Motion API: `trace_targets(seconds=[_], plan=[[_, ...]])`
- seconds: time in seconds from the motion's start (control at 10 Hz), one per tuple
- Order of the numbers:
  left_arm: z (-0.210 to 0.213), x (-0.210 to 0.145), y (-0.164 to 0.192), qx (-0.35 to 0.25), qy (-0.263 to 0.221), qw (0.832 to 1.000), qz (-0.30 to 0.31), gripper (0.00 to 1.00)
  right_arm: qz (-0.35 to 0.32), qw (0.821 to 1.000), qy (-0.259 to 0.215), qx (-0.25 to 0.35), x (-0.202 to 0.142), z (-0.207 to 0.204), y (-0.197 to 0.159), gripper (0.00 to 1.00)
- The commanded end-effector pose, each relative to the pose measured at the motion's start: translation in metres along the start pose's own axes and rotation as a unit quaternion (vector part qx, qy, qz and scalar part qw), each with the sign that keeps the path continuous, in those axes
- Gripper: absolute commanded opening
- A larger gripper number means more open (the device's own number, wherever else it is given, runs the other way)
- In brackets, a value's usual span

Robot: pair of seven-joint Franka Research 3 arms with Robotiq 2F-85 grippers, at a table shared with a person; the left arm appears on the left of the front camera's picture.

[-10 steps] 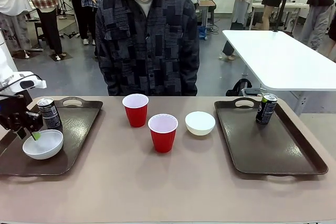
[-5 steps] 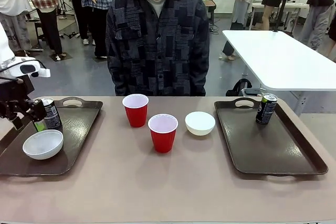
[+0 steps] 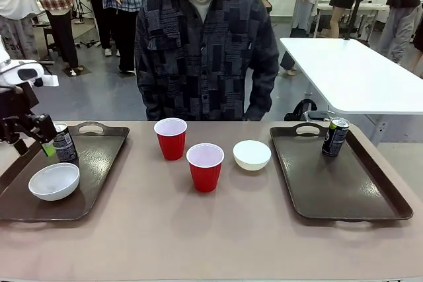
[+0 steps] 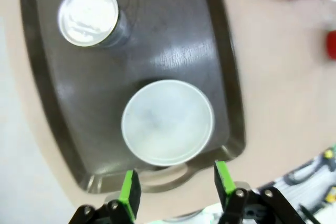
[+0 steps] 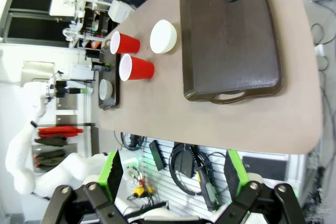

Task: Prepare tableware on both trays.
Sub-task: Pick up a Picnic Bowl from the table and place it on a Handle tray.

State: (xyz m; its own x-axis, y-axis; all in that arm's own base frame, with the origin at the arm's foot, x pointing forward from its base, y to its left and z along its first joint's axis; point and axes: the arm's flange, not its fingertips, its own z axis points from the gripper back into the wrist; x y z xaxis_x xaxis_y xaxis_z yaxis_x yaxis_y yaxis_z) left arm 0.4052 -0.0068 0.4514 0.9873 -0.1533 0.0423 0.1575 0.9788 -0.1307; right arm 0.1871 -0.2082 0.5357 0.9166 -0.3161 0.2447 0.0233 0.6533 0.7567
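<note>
No lettering can be read anywhere on the tabletop.
The left can (image 3: 64, 143) and the right can (image 3: 335, 137) each carry pale markings on a dark body, but these are too small and blurred to read as a word, brand or number.

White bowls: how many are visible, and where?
2. One bowl lies on the left tray; the second bowl stands on the table beside the nearer red cup. None seems hidden.

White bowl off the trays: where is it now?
Front view: the white bowl sits on the table right of centre, between the nearer red cup and the right tray, touching neither.
</note>
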Motion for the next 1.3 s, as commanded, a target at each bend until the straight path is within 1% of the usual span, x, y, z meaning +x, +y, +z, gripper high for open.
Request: trace_targets(seconds=[0.0,0.1,0.2,0.3,0.4,0.5,0.6,0.7,0.8,0.9,1.0,1.1,1.2], plan=[[0.028,0.011,0.045,-0.222,0.001,0.974,0.051,0.75,0.001,1.0,0.0,0.009,0.001,0.0,0.0,1.0],[0.039,0.009,0.073,-0.308,0.017,0.948,0.075,0.75,0.0,1.0,0.0,0.0,0.0,0.0,0.0,1.0],[0.046,0.006,0.093,-0.371,0.014,0.925,0.081,0.75,0.018,0.997,-0.014,-0.074,-0.01,0.013,0.004,1.0],[0.047,0.0,0.096,-0.413,0.011,0.905,0.096,0.75,0.021,0.994,-0.01,-0.111,-0.01,0.021,0.019,1.0],[0.047,-0.003,0.096,-0.454,0.003,0.883,0.116,0.75,0.043,0.987,0.002,-0.157,-0.01,0.017,0.039,1.0],[0.048,-0.01,0.096,-0.484,-0.018,0.863,0.145,0.75,0.071,0.976,0.01,-0.203,-0.011,0.003,0.067,1.0],[0.047,-0.017,0.097,-0.498,-0.05,0.85,0.163,0.75,0.096,0.97,0.029,-0.222,-0.013,-0.015,0.092,1.0],[0.045,-0.025,0.097,-0.498,-0.081,0.845,0.175,0.75,0.118,0.966,0.033,-0.229,-0.015,-0.036,0.116,1.0],[0.042,-0.028,0.091,-0.472,-0.099,0.859,0.172,0.75,0.144,0.963,0.037,-0.224,-0.016,-0.061,0.139,1.0],[0.035,-0.027,0.082,-0.451,-0.088,0.875,0.149,0.75,0.171,0.956,0.048,-0.232,-0.019,-0.093,0.159,1.0],[0.03,-0.026,0.074,-0.442,-0.078,0.883,0.137,0.75,0.191,0.949,0.057,-0.244,-0.023,-0.124,0.172,1.0],[0.041,-0.021,0.101,-0.483,-0.077,0.856,0.166,0.75,0.21,0.942,0.063,-0.255,-0.029,-0.155,0.182,1.0],[0.041,-0.021,0.101,-0.483,-0.077,0.856,0.166,0.75,0.226,0.935,0.07,-0.264,-0.035,-0.185,0.186,1.0]])
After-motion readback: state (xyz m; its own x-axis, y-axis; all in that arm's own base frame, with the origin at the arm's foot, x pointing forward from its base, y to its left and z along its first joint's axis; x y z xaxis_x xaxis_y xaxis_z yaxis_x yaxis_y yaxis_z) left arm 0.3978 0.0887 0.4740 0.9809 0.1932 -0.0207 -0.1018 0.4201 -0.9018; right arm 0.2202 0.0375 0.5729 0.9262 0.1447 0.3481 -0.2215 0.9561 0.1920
